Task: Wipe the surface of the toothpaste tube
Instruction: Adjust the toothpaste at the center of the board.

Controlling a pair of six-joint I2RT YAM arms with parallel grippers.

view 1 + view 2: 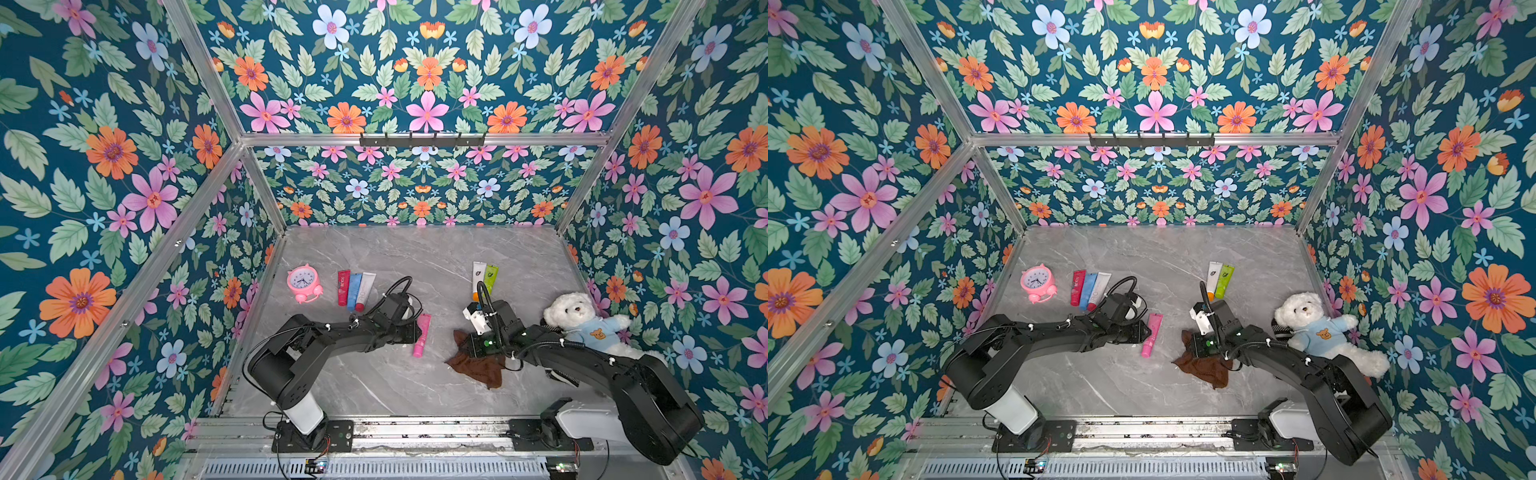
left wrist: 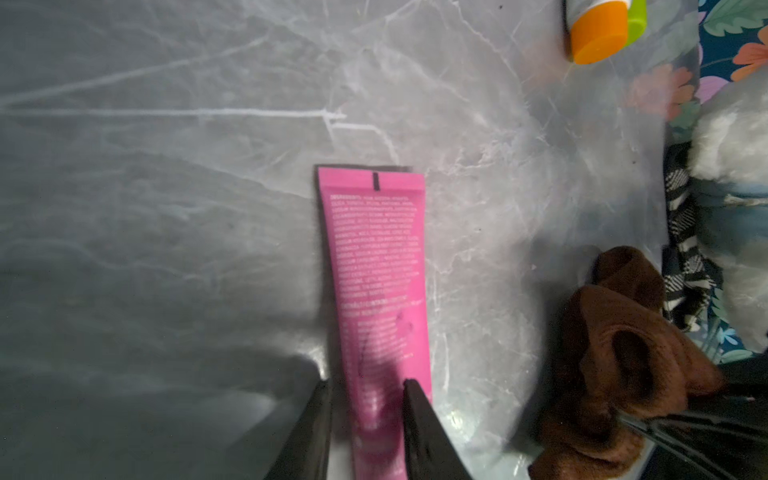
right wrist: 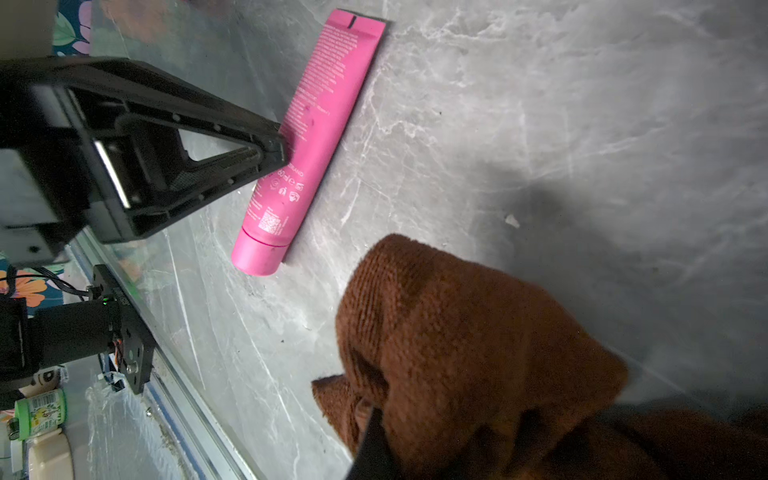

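The pink tube (image 1: 422, 334) lies flat on the grey table (image 1: 395, 249), near the middle, between the 2 arms. Its round cap points to the robot's side of the table. Its flat end points to the back wall. The left claw (image 2: 365, 384) reaches it from the robot's left and sits low over it, a bit nearer the cap than the flat end. Its 2 fingers (image 2: 316, 419) stand partway apart, 1 on each side of the tube. They are not closed on it, so the claw does not yet have hold of the tube, which rests on the table. The right claw (image 3: 374, 419) is pinched tight on a brown cloth (image 1: 478, 368). The cloth bunches up around the claw, and part of it lies on the table. It is near the tube, on the robot's right side of it, but the 2 do not touch. Further back on the left stands a pink clock (image 1: 303, 282). Next to it, 3 more tubes (image 1: 355, 289) lie side by side: 1 red, 1 blue and 1 white. Further back on the right lie 2 tubes (image 1: 484, 276), a white one with an orange cap and a green one. A white teddy bear (image 1: 582, 318) in a blue top lies by the right wall, just beside the right arm.
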